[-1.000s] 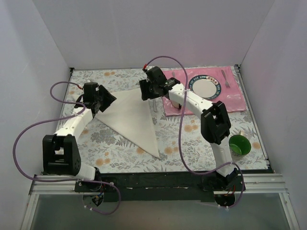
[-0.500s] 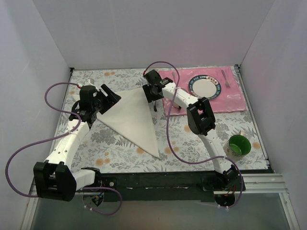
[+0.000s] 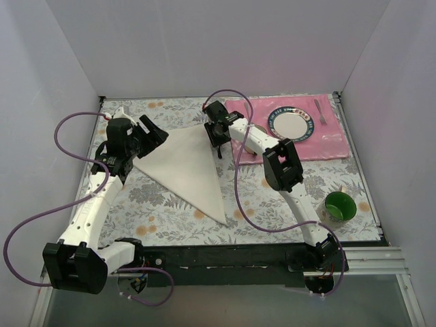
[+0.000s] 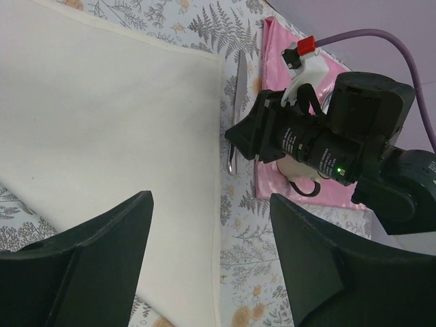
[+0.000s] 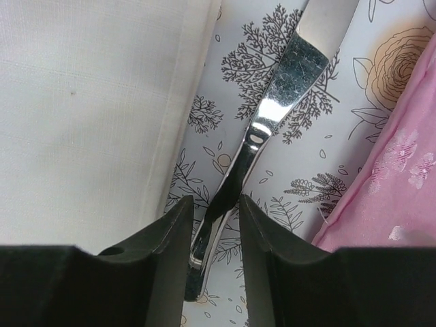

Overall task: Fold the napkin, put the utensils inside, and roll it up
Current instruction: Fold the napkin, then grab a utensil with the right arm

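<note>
The off-white napkin (image 3: 184, 163) lies folded in a triangle on the floral tablecloth. It fills the left of the left wrist view (image 4: 102, 122) and of the right wrist view (image 5: 82, 102). The silver knife (image 3: 219, 151) lies flat between the napkin's right edge and the pink placemat (image 3: 327, 146), and also shows in both wrist views (image 4: 238, 88) (image 5: 286, 82). My right gripper (image 3: 218, 133) (image 5: 214, 204) is low over the knife's handle end. Its fingers stand narrowly apart on either side of the handle. My left gripper (image 3: 151, 133) (image 4: 210, 204) is wide open and empty above the napkin's left part.
On the placemat stand a round plate (image 3: 291, 124) and a fork (image 3: 320, 111). A green cup (image 3: 339, 206) sits at the near right. White walls close in the table on three sides.
My right gripper has come down over the knife handle. My left arm has risen and its gripper is now higher, still above the napkin's left corner.
</note>
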You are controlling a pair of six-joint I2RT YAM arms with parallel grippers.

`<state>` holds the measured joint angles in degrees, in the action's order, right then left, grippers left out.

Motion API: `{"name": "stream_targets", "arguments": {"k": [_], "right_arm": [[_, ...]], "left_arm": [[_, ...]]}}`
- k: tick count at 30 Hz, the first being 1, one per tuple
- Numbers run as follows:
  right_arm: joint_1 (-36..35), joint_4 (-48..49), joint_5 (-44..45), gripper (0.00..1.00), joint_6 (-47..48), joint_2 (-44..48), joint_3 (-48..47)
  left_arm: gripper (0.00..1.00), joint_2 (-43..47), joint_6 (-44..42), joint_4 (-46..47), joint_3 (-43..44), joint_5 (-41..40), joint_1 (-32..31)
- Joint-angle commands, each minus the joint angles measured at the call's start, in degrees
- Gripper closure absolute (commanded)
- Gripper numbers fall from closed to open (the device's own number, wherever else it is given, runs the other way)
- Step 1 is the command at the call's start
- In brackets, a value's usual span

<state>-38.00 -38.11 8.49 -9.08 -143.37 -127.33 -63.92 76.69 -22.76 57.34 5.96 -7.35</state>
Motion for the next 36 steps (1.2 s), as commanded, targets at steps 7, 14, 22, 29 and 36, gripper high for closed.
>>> {"name": "stream_targets", "arguments": {"k": [7, 14, 22, 29, 36], "right_arm": [[1.52, -14.97, -10.69, 0.99, -0.32, -2.79, 2.70], [1.43, -8.05, -9.90, 0.99, 1.08, 9.67, 17.98], [1.35, -1.19, -7.78, 0.99, -4.70, 19.26, 22.11], [1.00, 4.63, -11.56, 0.99, -3.25, 23.32, 27.14], [0.82, -11.07, -9.46, 0.68, 6.87, 10.14, 10.38]], "left_arm": [[0.30, 2.84, -1.80, -2.28, 4.80, -0.86, -0.20], [0.30, 1.87, -2.06, -2.02, 5.59, 0.37, -0.20], [0.28, 0.55, -1.10, -1.23, 5.24, 1.69, -0.20], [0.28, 0.81, -1.45, -1.67, 5.33, 1.43, -0.20], [0.28, 0.99, -1.28, -1.32, 4.27, 1.87, -0.20]]}}
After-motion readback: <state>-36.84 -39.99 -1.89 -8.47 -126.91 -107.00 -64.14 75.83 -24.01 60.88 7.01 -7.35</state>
